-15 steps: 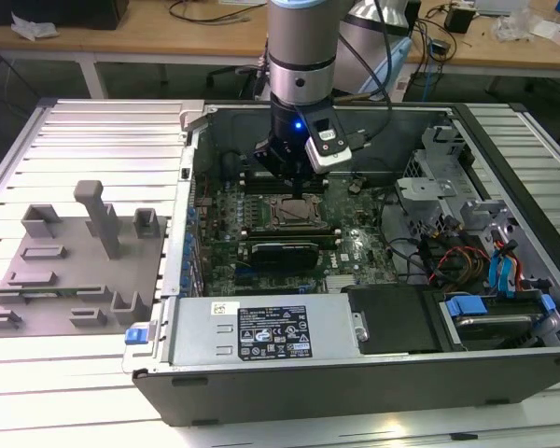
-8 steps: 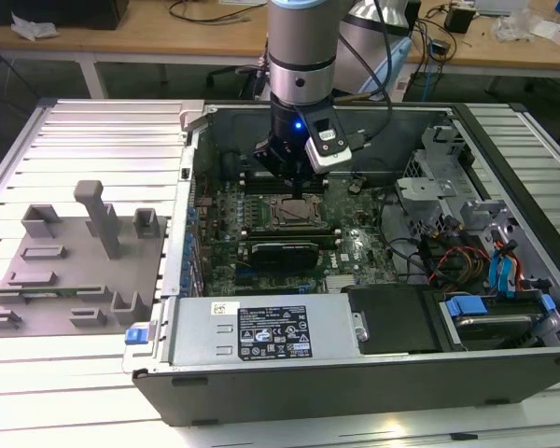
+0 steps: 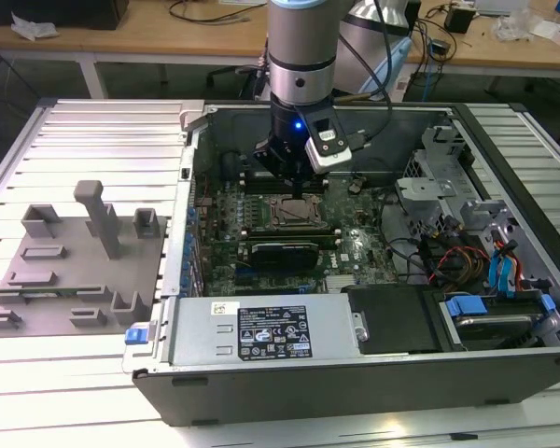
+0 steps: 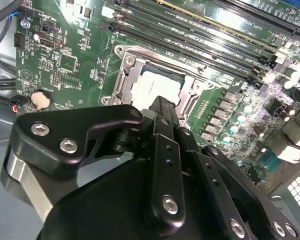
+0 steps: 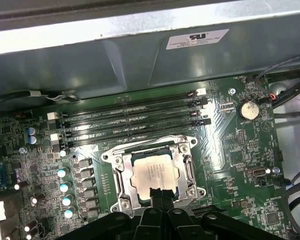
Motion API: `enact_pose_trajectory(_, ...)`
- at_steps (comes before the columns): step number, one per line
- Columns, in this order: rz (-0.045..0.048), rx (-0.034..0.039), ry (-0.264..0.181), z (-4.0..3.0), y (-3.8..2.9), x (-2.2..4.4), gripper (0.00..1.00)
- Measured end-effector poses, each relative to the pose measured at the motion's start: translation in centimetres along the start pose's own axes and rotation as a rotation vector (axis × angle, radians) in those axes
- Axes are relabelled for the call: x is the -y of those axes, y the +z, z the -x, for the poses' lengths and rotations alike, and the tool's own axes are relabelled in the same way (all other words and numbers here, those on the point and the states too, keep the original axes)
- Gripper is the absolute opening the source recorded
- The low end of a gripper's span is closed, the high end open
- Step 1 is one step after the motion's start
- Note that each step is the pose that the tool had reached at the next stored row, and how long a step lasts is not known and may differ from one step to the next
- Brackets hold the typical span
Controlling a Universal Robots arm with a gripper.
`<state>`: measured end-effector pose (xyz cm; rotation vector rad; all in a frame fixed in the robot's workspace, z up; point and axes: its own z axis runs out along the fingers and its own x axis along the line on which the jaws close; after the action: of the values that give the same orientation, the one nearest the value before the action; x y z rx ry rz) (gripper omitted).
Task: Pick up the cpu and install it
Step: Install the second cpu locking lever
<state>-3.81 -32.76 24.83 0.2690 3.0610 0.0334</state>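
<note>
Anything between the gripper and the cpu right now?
Nothing visible. The shiny silver square cpu lies inside the metal socket frame on the green motherboard, its top uncovered, with the black gripper directly over its near edge.

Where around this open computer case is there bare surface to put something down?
Bare ribbed table lies beyond the grey fixture, at the exterior view's left. Inside the case it is crowded: gripper over the cpu, cables at the exterior view's right.

Cpu [image 5: 155,172]: shiny silver metal top. Socket frame [image 5: 121,176]: bright polished metal. Gripper [image 4: 162,107]: matt black, steel screws. Motherboard [image 5: 240,150]: glossy green.
</note>
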Motion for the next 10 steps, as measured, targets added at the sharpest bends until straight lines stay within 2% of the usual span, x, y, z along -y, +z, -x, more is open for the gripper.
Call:
enact_pose_trajectory(1,-0.0001,0.0,0.0,0.01,0.0,0.09,0.11)
enact_pose_trajectory(5,-0.0001,0.0001,0.0,0.3,-0.02,1.7,0.11)
enact_pose_trajectory(6,-0.0001,0.0001,0.0,0.43,-0.03,2.44,0.11)
enact_pose_trajectory(7,0.0,0.0,-0.001,0.62,-0.05,3.52,0.11)
enact_pose_trajectory(8,0.0008,-0.0002,-0.011,0.65,-0.03,3.71,0.11)
enact_pose_trajectory(10,0.0051,-0.0021,-0.078,0.65,0.13,3.74,0.11)
